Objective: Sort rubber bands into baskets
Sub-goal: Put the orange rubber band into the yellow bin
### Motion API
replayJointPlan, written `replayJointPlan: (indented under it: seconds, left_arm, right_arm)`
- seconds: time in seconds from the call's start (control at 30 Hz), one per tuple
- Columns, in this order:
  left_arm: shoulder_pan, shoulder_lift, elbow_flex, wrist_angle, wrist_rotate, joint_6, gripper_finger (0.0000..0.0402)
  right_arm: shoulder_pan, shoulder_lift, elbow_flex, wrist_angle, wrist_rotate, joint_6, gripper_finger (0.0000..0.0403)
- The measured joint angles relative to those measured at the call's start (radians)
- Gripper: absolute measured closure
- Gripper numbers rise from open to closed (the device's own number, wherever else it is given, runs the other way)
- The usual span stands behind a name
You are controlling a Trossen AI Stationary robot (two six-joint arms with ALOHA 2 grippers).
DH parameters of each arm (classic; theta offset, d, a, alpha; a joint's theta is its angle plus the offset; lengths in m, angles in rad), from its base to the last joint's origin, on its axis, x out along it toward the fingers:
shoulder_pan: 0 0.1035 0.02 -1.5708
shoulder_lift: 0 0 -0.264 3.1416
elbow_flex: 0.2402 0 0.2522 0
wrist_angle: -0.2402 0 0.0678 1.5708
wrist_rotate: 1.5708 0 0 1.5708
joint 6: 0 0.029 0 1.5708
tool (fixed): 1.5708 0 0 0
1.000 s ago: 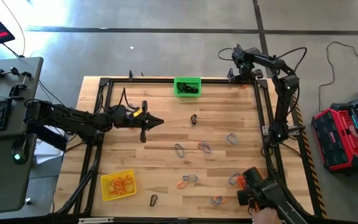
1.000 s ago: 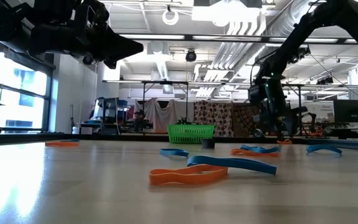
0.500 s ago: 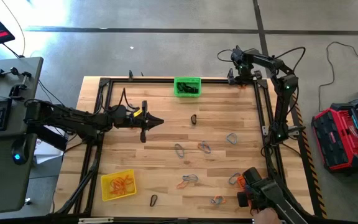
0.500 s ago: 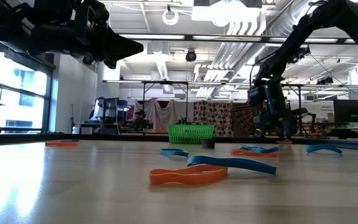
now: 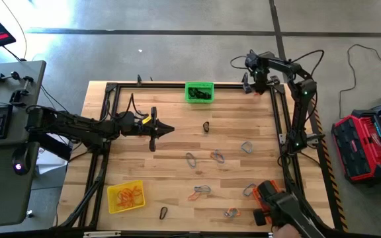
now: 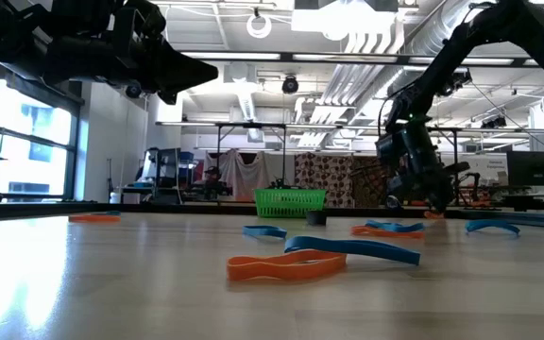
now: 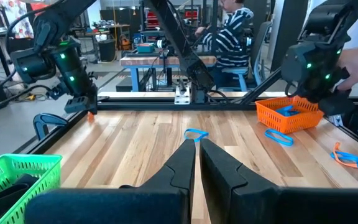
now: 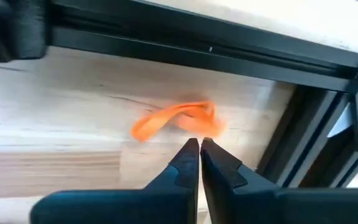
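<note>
My right gripper [image 8: 199, 142] points steeply down at the table's far right corner [image 5: 256, 86], shut at an orange rubber band [image 8: 173, 118] beside the black frame rail. My left gripper [image 7: 197, 146] is shut on nothing and hovers level above the table's left middle [image 5: 167, 129]. The green basket [image 5: 199, 92] stands at the far edge, the yellow basket [image 5: 126, 196] near left, and the orange basket [image 7: 289, 114] near right. Several loose rubber bands [image 5: 217, 156] lie flat on the wood. My right gripper meets the orange band's near loop [image 8: 205, 129] at its fingertips, coming from above and slanting down. It looks like a pinch at the near edge only. The rest of the band [image 8: 151, 127] lies on the wood.
A black frame rail [image 8: 185, 46] runs close behind the orange band, with an upright post [image 8: 303, 130] beside it. Blue, orange and black bands lie scattered over the table's middle and near right [image 5: 200, 192]. A person sits beyond the table [image 7: 235, 31].
My right gripper has stayed at the far right corner, tipped a little, and brought its fingers together at the orange band. The left arm has kept still.
</note>
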Motion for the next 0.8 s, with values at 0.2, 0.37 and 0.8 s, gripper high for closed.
replayJointPlan:
  seconds: [0.2, 0.37, 0.8]
  left_arm:
    - [0.0, 0.0, 0.0, 0.0, 0.0, -0.006, 0.0387]
    - [0.0, 0.0, 0.0, 0.0, 0.0, -0.006, 0.0387]
    - [0.0, 0.0, 0.0, -0.002, 0.001, -0.006, 0.0387]
  right_arm:
    - [0.007, -0.054, 0.0, 0.0, -0.001, -0.011, 0.0401]
    - [0.008, -0.062, 0.0, -0.001, -0.001, -0.006, 0.0394]
    - [0.018, -0.049, 0.0, 0.077, 0.035, 0.001, 0.0246]
